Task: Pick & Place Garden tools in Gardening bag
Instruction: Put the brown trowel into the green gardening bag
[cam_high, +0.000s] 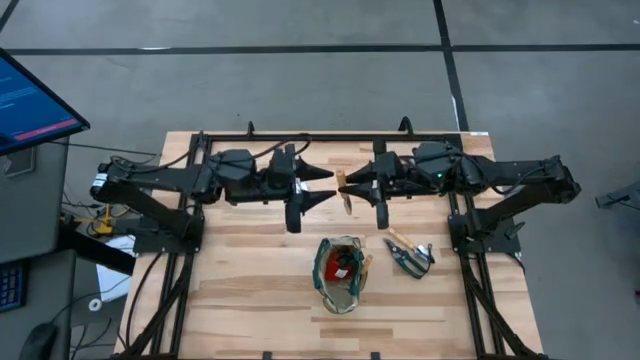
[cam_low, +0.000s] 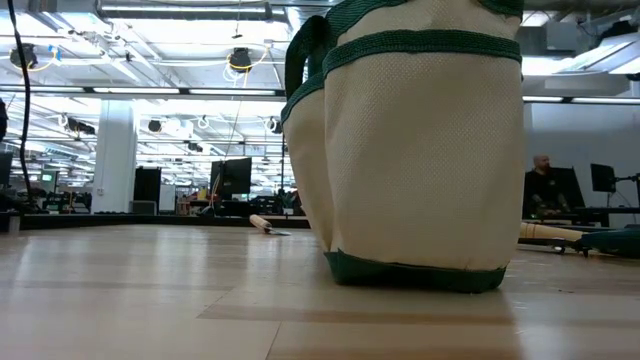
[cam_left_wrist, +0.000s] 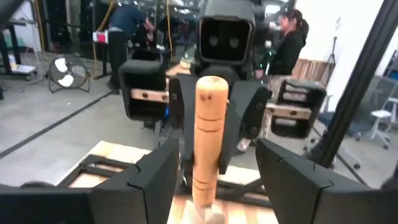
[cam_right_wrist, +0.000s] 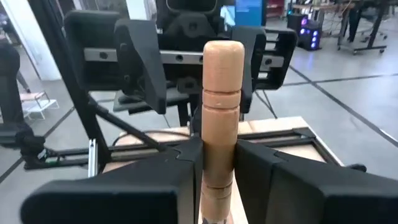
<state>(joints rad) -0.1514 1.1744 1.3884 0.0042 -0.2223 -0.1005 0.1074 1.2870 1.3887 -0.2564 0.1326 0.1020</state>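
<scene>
My right gripper (cam_high: 352, 186) (cam_right_wrist: 217, 183), over the table's far middle, is shut on a garden tool (cam_high: 344, 192) with a pale wooden handle. My left gripper (cam_high: 324, 185) (cam_left_wrist: 216, 177) faces it, open. Its two fingers stand just short of the handle (cam_left_wrist: 207, 143), one on each side, and touch nothing. The gardening bag (cam_high: 340, 272) (cam_low: 415, 150), tan with green trim, stands upright on its base near the table's front. A small red object (cam_high: 341, 265) lies inside it. Dark-handled pruning shears (cam_high: 410, 254) lie flat on the table right of the bag. My right gripper pinches the tool's wooden handle at its lower half (cam_right_wrist: 217, 163) between the two fingers. The fingers lie level, come from the table's right side and cross the handle. The handle stands about upright, its rounded free end (cam_right_wrist: 222, 55) up and the metal head below the fingers.
In the low view a wooden-handled tool (cam_low: 262, 222) lies on the table behind the bag's left side, and another pale handle (cam_low: 550, 232) lies to the bag's right by the shears. Both arms' frames (cam_high: 180, 225) flank the table. People stand in the room beyond.
</scene>
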